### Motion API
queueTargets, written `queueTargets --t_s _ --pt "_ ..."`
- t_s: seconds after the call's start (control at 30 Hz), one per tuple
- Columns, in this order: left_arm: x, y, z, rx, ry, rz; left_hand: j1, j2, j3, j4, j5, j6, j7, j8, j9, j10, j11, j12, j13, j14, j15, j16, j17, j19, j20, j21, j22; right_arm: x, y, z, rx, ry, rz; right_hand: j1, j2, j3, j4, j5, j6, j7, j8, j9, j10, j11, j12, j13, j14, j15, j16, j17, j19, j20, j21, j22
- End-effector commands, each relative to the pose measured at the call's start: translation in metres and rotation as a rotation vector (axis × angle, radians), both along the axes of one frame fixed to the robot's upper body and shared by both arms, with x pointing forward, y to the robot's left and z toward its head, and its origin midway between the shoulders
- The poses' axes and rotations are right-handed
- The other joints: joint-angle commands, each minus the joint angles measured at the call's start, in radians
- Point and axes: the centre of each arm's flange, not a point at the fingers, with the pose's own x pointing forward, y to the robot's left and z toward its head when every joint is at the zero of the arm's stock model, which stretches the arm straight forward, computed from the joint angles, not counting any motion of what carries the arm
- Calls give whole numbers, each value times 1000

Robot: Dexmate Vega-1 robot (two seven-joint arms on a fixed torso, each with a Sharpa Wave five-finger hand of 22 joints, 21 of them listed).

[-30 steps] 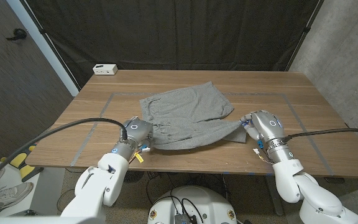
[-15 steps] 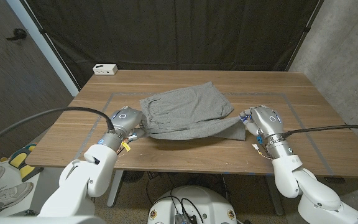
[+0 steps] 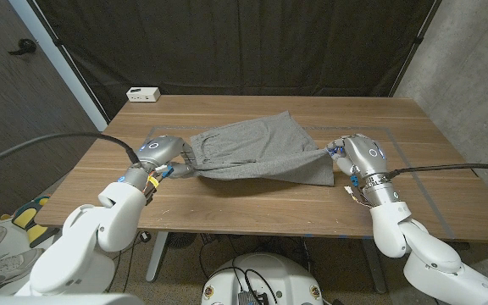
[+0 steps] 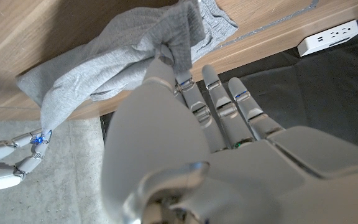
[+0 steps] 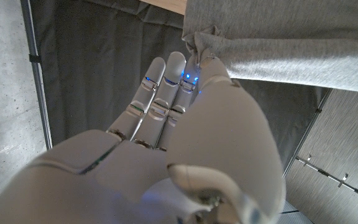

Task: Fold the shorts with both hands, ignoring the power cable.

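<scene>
Grey shorts (image 3: pixel 257 148) lie in the middle of the wooden table (image 3: pixel 252 212), their near edge lifted and stretched between my two hands. My left hand (image 3: pixel 161 154) pinches the shorts' left corner (image 4: pixel 169 37) between thumb and finger, its other fingers straight. At the right, my right hand (image 3: pixel 356 156) pinches the other corner (image 5: pixel 199 40), and the cloth (image 5: pixel 291 37) runs taut from it. The far part of the shorts still rests on the table.
A white power strip (image 3: pixel 143 94) sits at the table's far left corner and appears as well in the left wrist view as the white power strip (image 4: pixel 328 36). Tape lines (image 3: pixel 354 130) mark a rectangle on the tabletop. A dark curtain (image 3: pixel 244 42) hangs behind the table.
Both hands have carried the shorts' near edge away from me, toward the table's far side, and moved further apart. The lifted edge is now pulled tauter over the rest.
</scene>
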Motion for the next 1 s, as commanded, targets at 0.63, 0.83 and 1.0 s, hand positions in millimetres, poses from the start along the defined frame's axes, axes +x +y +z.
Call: queueTargets --t_s 0.63,0.83,1.0 --pt "12 38 39 -185 64 -110 -3 7 78 21 12 46 65 27 138 -7 11 105 242 -6 -145 -4 -7 -10 4 19 -5 45 15 65 -6 -81 126 19 4 -8 -3 13 7 5 0 -1 26 -13 -2 163 15 -91 -8 0 -8 -43 32 -10" --pt "19 45 47 -212 79 -102 -7 6 89 21 14 42 66 30 147 -12 10 114 253 -8 -145 -5 -9 -13 8 22 -6 57 20 80 -3 -95 155 19 5 -9 -2 14 10 4 0 -2 29 -18 -3 162 17 -91 -9 1 -9 -42 39 -12" --pt "24 51 53 -230 90 -90 -13 3 100 21 15 41 68 35 155 -14 11 123 261 -11 -144 -5 -11 -15 6 26 -7 69 24 89 1 -95 168 20 4 -10 -3 15 10 5 0 -2 28 -14 -3 164 18 -91 -10 1 -11 -42 44 -14"
